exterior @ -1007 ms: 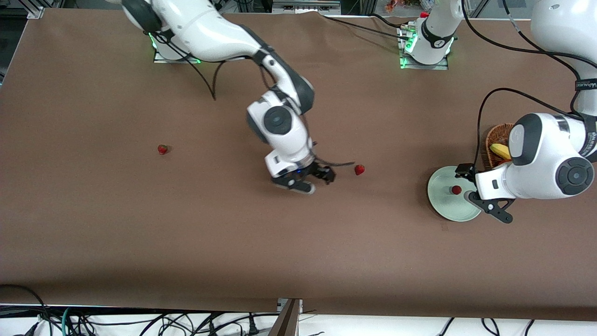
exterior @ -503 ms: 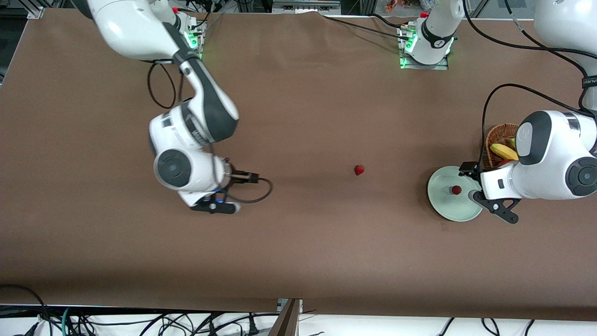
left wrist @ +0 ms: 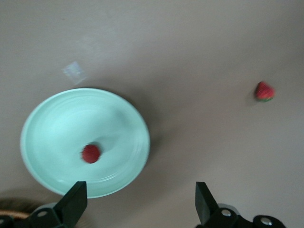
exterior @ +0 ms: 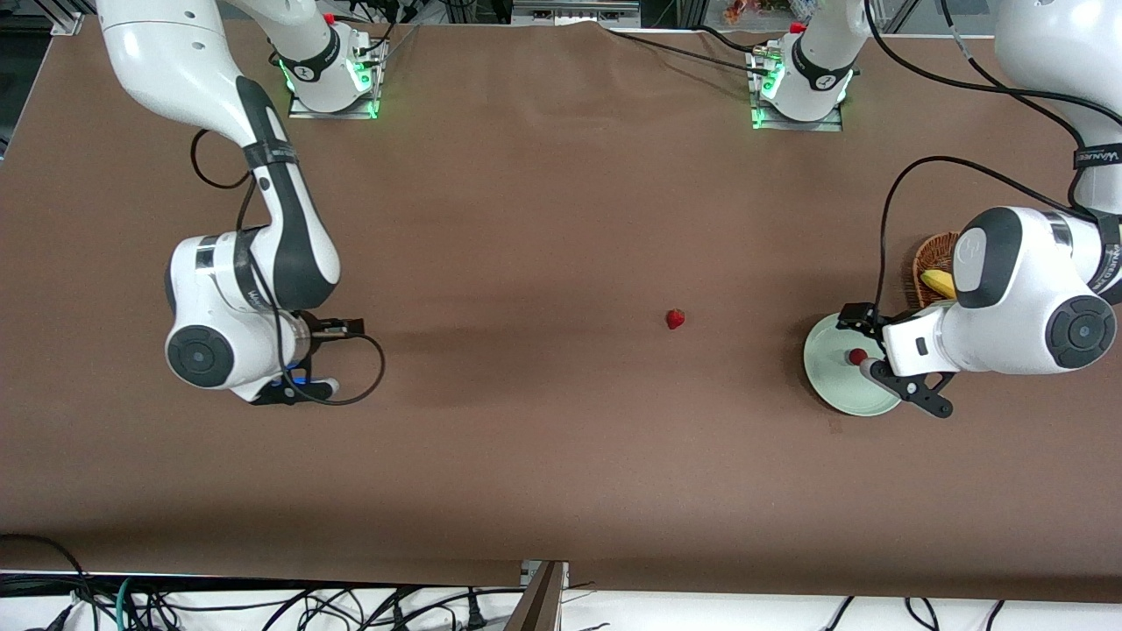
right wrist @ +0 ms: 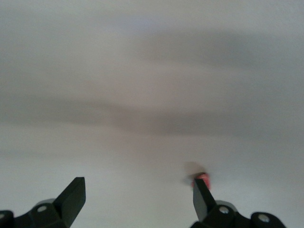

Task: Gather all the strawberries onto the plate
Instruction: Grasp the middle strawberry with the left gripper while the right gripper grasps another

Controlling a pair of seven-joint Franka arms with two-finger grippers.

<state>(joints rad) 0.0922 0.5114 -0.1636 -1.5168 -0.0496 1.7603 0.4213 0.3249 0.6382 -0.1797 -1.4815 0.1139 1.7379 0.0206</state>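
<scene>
The pale mint-green plate (exterior: 833, 390) lies near the left arm's end of the table, with one strawberry (exterior: 856, 357) in it. My left gripper (exterior: 887, 359) hangs open and empty over the plate's rim. The left wrist view shows the plate (left wrist: 57, 118), that berry (left wrist: 90, 153) and my left gripper (left wrist: 140, 204). A second strawberry (exterior: 674, 319) lies on the bare table mid-way, also in the left wrist view (left wrist: 264, 91). My right gripper (right wrist: 137, 199) is open and empty; a third strawberry (right wrist: 202, 179) shows by one fingertip. The right arm (exterior: 219, 350) hides that berry in the front view.
A brown wicker basket (exterior: 931, 254) with a banana (exterior: 938, 282) stands beside the plate, partly under the left arm. Brown cloth covers the table between the two arms.
The right arm swung from the table's middle to its own end and now covers the third strawberry. The left gripper shifted slightly over the plate.
</scene>
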